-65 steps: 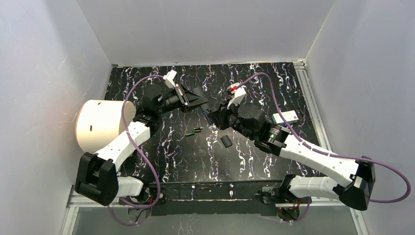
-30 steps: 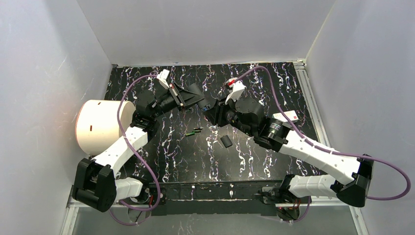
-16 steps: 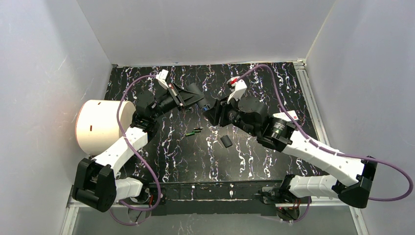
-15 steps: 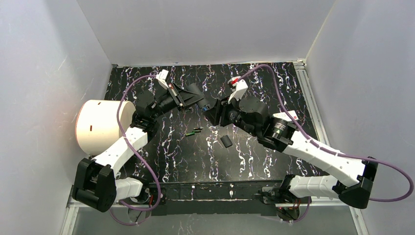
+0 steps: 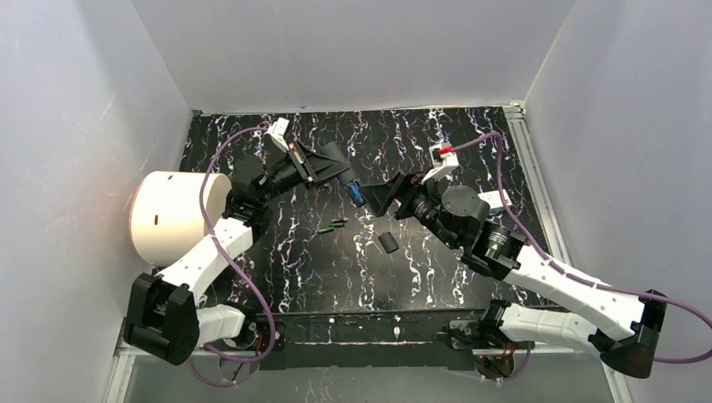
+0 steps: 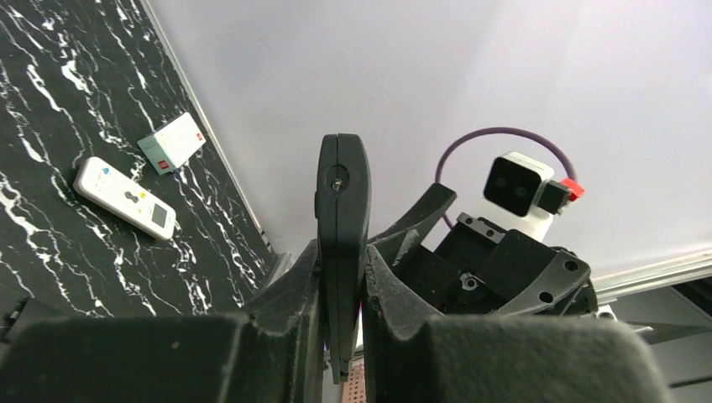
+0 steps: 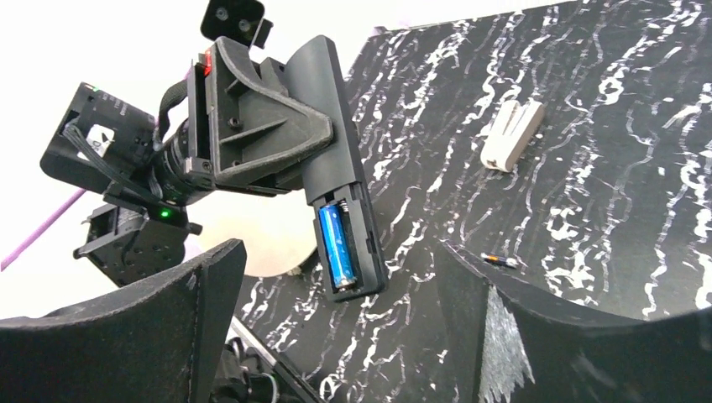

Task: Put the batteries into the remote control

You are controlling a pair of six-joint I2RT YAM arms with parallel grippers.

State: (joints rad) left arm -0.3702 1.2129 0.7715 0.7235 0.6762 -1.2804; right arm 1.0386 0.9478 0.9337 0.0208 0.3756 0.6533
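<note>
My left gripper [image 5: 334,172] is shut on the black remote control [image 5: 340,175] and holds it above the table, its open battery bay facing the right arm. One blue battery [image 7: 337,243] sits in that bay [image 5: 356,194]. My right gripper [image 5: 375,197] stands open just right of the remote's end, with nothing between its fingers [image 7: 197,323]. Two green batteries [image 5: 326,228] and a black battery [image 5: 339,222] lie on the table below the remote. In the left wrist view the remote [image 6: 342,210] shows edge-on between the closed jaws.
A black battery cover [image 5: 387,243] lies near the loose cells. A large white cylinder [image 5: 172,214] stands at the left. A white remote [image 6: 124,197] and a small white box [image 6: 172,141] lie at the right side. A white clip-like piece [image 7: 512,134] rests farther off.
My right gripper has opened and drawn back to the right, away from the remote. The blue battery stays in the remote's bay. The left arm has hardly moved.
</note>
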